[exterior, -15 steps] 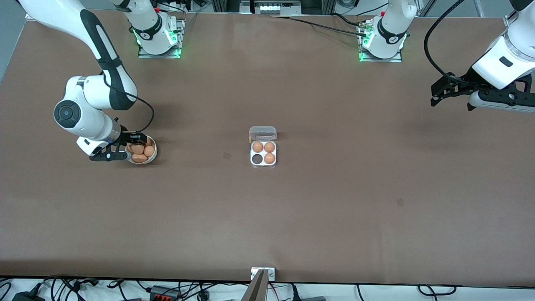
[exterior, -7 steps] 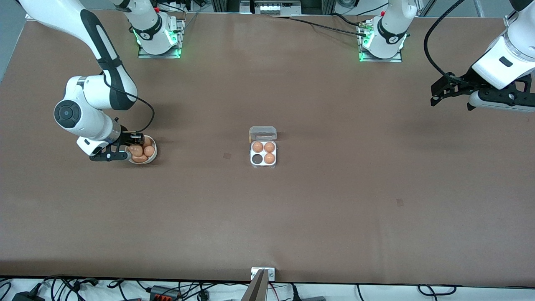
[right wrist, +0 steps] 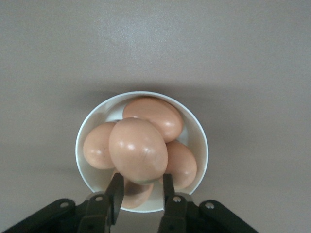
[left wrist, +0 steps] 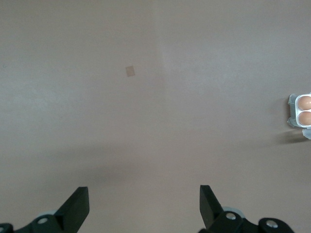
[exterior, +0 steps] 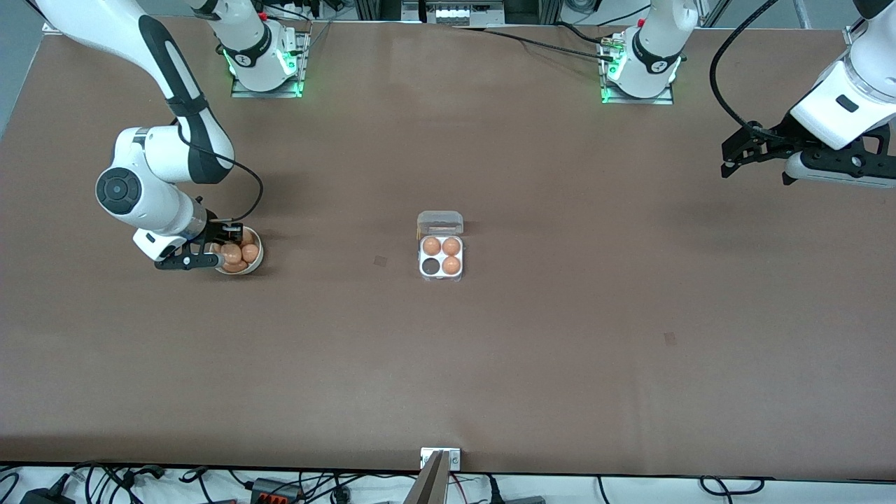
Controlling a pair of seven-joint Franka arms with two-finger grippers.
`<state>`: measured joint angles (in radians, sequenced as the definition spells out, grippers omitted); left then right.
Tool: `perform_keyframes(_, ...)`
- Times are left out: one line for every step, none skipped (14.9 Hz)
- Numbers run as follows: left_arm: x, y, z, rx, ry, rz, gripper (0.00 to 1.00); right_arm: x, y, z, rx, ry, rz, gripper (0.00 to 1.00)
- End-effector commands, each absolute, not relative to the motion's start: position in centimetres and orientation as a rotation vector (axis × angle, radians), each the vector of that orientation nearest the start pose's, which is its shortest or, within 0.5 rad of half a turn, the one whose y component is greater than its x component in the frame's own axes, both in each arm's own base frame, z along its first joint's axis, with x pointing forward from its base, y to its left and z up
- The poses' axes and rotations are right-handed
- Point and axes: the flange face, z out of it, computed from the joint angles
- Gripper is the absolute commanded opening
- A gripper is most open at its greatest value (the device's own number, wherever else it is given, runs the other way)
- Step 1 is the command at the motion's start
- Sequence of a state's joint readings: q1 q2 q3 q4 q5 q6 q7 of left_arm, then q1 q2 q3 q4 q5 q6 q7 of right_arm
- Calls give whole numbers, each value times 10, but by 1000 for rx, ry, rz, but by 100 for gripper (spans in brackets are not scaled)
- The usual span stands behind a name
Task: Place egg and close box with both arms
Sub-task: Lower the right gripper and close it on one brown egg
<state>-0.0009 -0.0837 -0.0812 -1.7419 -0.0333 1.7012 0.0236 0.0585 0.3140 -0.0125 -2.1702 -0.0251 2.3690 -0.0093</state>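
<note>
My right gripper is closing on a brown egg, which rests on the other eggs in a round white bowl. In the front view this gripper is over the bowl toward the right arm's end of the table. The box sits mid-table with its clear lid open. It holds three eggs, and one cell is empty. My left gripper hangs open and waits over bare table at the left arm's end, nothing between its fingers. The box shows at the left wrist view's edge.
The brown table stretches wide around the box. Two small dark marks lie on it. A metal bracket sits at the table edge nearest the camera. Cables run along that edge.
The right gripper's fingers have moved closer together at an egg in the bowl, and that arm has shifted slightly. The left arm has not moved.
</note>
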Motion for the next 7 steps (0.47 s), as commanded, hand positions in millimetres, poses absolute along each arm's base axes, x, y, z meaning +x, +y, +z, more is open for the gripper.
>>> perform_keyframes(538, -50, 607, -3155, 188, -57, 100, 550, 27, 240, -3163, -138, 169, 47)
perform_keyframes(538, -50, 607, -3155, 188, -57, 100, 550, 27, 241, -3162, -145, 167, 47)
perform_keyframes(538, -50, 607, -3155, 188, -57, 100, 550, 27, 240, -3163, -152, 167, 47)
perform_keyframes(538, -50, 607, -3155, 188, -57, 100, 552, 25, 242, -3164, -149, 160, 47)
perform_keyframes(538, -50, 607, -3155, 188, -57, 100, 553, 24, 242, -3164, -149, 155, 47)
perform_keyframes(538, -50, 607, -3155, 188, -57, 100, 554, 24, 240, -3164, -152, 155, 47)
perform_keyframes(538, -50, 607, -3155, 188, -57, 100, 555, 23, 240, -3165, -151, 155, 47)
